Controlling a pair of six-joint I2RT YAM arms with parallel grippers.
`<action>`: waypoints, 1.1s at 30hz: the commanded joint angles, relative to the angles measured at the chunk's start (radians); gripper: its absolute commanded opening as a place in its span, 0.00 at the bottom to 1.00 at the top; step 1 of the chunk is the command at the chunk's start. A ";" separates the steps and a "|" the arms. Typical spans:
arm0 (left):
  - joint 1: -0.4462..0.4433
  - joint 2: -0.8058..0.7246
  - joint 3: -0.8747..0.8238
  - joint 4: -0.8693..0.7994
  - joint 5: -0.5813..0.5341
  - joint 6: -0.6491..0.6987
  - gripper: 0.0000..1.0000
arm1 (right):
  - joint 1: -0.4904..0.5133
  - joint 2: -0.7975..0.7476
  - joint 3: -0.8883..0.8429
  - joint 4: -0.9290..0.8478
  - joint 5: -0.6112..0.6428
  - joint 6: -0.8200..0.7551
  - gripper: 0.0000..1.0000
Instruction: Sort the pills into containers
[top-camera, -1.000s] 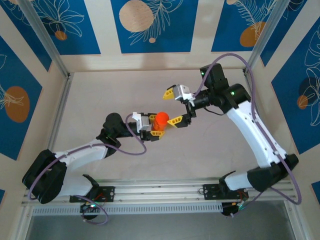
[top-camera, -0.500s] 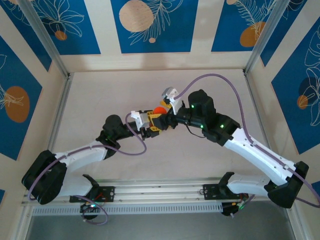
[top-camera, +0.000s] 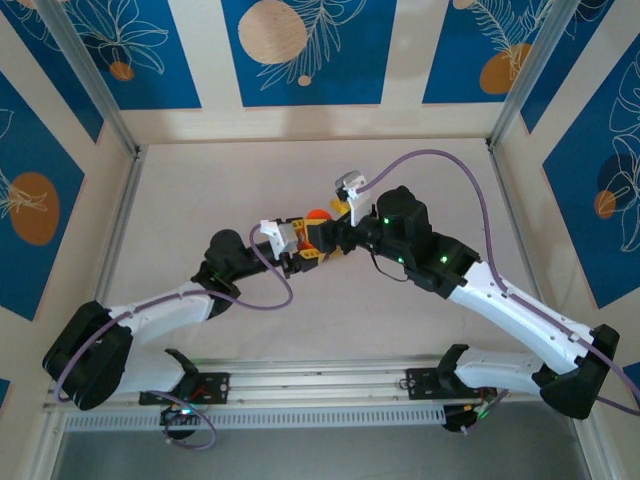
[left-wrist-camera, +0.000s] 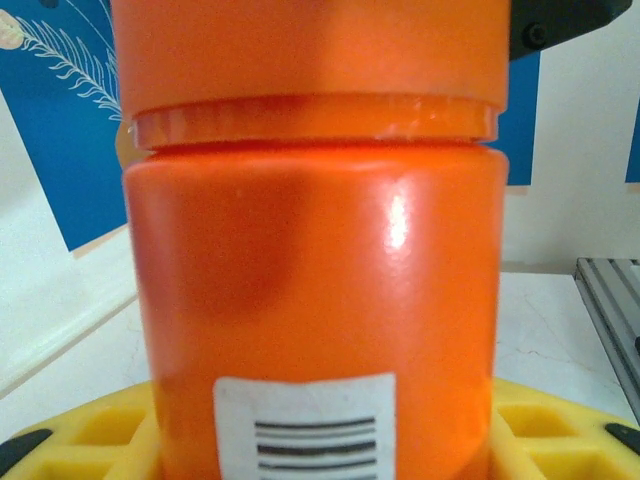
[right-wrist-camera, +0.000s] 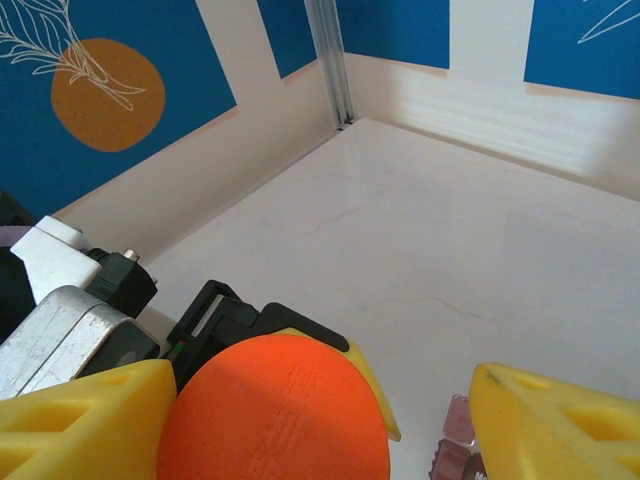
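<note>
While the left gripper (top-camera: 308, 238) has its 2 yellow fingers (left-wrist-camera: 560, 430) pressed in against the base of the upright orange pill bottle (left-wrist-camera: 320, 300), the right gripper (right-wrist-camera: 325, 388) stands open astride the bottle's cap (right-wrist-camera: 275, 420). From the right wrist, 1 of its fingers sits close against the cap and the other stands clear of it, so it grips nothing. The containers (right-wrist-camera: 455, 440) (small pinkish-brown cells, cut off at the bottom edge) lie on the pale table (right-wrist-camera: 450, 220) just beside the bottle, in the gap before that far finger. A barcode label (left-wrist-camera: 305, 425) sits low on the bottle.
</note>
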 joint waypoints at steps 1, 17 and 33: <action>-0.007 -0.035 -0.004 0.047 0.017 0.010 0.00 | -0.002 0.004 0.000 0.027 0.077 0.019 0.77; -0.007 -0.033 -0.002 0.044 0.021 0.010 0.00 | 0.002 0.040 0.045 -0.027 0.057 0.023 0.77; -0.007 -0.042 -0.003 0.044 0.019 0.009 0.00 | 0.004 0.045 0.024 -0.018 0.048 0.045 0.81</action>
